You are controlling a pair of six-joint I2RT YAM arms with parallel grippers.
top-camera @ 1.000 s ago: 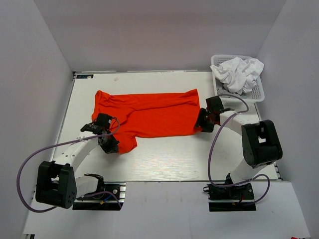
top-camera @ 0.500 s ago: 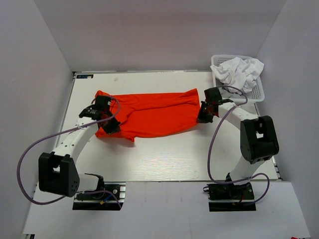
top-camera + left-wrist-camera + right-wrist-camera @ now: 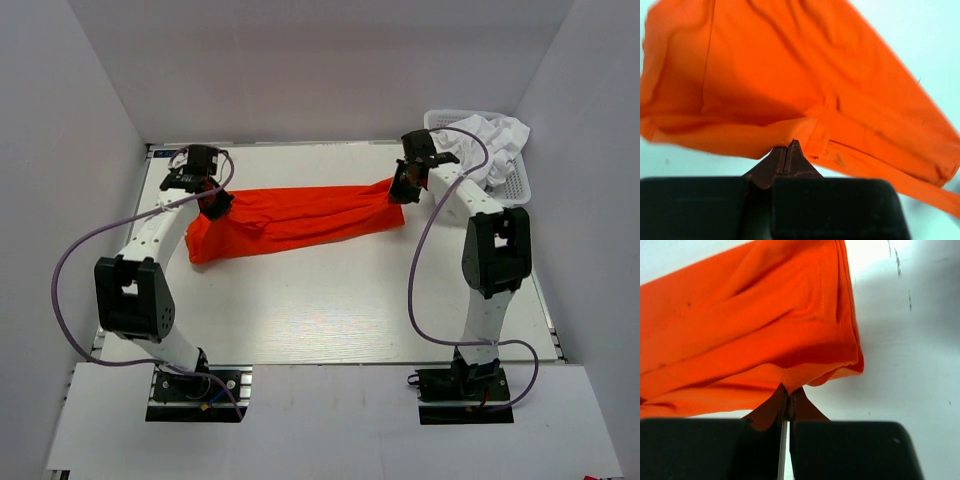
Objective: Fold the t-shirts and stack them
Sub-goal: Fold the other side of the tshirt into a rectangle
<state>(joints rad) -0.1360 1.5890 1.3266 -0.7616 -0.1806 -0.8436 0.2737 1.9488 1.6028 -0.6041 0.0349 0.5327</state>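
Observation:
The orange-red t-shirt [image 3: 290, 215] hangs stretched across the far half of the table between my two grippers. At its left end my left gripper [image 3: 212, 198] is shut on the cloth; the left wrist view shows an edge of the orange-red t-shirt [image 3: 790, 85] pinched at the tips of that gripper [image 3: 788, 146]. My right gripper [image 3: 398, 190] is shut on the right end, and in the right wrist view a hem of the orange-red t-shirt [image 3: 750, 335] sits between the tips of this gripper [image 3: 788, 390]. White t-shirts [image 3: 485, 143] lie crumpled in the basket.
The white lattice basket [image 3: 519, 185] stands at the table's far right corner, just right of my right arm. Grey walls close in the table on three sides. Purple cables loop from both arms over the near table [image 3: 330, 310].
My right gripper has shut on the shirt's right edge. Both grippers have carried the near edge of the orange-red t-shirt toward the far side, and the shirt now forms a narrower band.

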